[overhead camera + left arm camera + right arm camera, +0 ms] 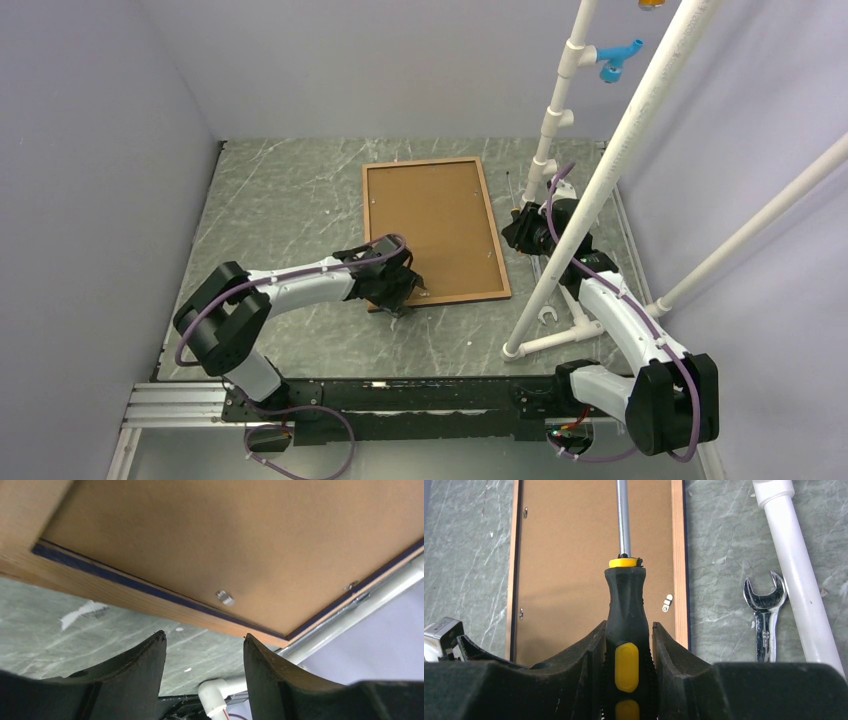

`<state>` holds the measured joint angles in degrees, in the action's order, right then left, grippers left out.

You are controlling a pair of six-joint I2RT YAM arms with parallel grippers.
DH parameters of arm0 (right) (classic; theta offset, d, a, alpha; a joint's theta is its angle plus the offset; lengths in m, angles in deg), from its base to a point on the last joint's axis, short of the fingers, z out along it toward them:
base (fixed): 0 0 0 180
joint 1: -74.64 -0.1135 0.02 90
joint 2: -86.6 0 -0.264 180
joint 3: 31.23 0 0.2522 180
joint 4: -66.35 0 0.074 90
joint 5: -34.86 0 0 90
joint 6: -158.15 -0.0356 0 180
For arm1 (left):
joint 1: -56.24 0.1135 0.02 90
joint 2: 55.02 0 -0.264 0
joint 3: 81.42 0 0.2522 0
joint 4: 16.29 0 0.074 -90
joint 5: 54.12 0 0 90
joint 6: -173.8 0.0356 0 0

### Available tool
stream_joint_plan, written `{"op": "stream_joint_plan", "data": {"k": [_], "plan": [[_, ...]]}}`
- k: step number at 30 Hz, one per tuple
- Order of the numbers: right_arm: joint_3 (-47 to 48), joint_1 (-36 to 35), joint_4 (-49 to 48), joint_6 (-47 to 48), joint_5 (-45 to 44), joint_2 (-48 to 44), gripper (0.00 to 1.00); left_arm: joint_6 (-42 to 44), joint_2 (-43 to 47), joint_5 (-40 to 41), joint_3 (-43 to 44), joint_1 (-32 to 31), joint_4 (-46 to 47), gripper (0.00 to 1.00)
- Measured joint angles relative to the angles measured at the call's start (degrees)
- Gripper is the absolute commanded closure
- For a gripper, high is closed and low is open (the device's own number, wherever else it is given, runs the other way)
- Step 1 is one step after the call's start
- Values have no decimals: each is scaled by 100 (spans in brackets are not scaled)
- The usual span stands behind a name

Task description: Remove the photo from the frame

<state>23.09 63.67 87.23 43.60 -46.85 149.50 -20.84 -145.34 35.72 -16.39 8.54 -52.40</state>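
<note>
The left gripper (405, 290) is held low and open at the near corner of the frame (422, 163), which is laid back-up, photo (435, 230) inside. A screwdriver (625, 610) is clamped by the right gripper (525, 232). Clips (667, 602) are shown clearly in wrist views.

- The left arm (300, 285) is showing smooth white shells on its long links, with chunky black housings bulging at the joints.
- The right arm (625, 315) is wearing the same white shells and boxy black joint blocks.
- A lilac cable (300, 268) is running along each arm, looping free around the black joints.
- The left gripper (204, 640) is presenting two matte black fingers (142, 667), broad at the root and curving up to blunt tips with slightly rough edges.
- The right gripper (629, 625) is showing fingers (574, 655) of the same dull black, curved shape.
- A black mounting rail (400, 395) is carrying both bases.
</note>
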Motion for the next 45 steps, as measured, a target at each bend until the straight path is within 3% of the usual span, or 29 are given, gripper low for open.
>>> {"op": "stream_joint_plan", "data": {"k": [12, 16, 20, 25, 32, 34, 38, 45], "plan": [[-13, 0, -76, -13, 120, 15, 100, -7, -420, -98, -15, 144, -83, 42], [-17, 0, -79, -13, 122, 15, 100, 2, -557, -127, 103, 146, -155, 60], [-20, 0, -79, -13, 122, 15, 100, -111, -592, -76, 153, 188, -208, 65], [-44, 0, -79, -13, 120, 15, 100, -111, -595, 186, 223, 236, -284, 78], [-57, 0, -79, -13, 122, 15, 100, -9, -437, 520, 96, 439, -426, 82], [-57, 0, -79, -11, 131, 15, 100, 83, -199, 776, -98, 634, -568, 88], [-57, 0, -79, -11, 190, 31, 100, 485, 358, 1220, -450, 1174, -1189, 100], [-57, 0, -83, -11, 273, 127, 100, 2518, 933, 1703, -765, 1939, -1641, 100]]}}
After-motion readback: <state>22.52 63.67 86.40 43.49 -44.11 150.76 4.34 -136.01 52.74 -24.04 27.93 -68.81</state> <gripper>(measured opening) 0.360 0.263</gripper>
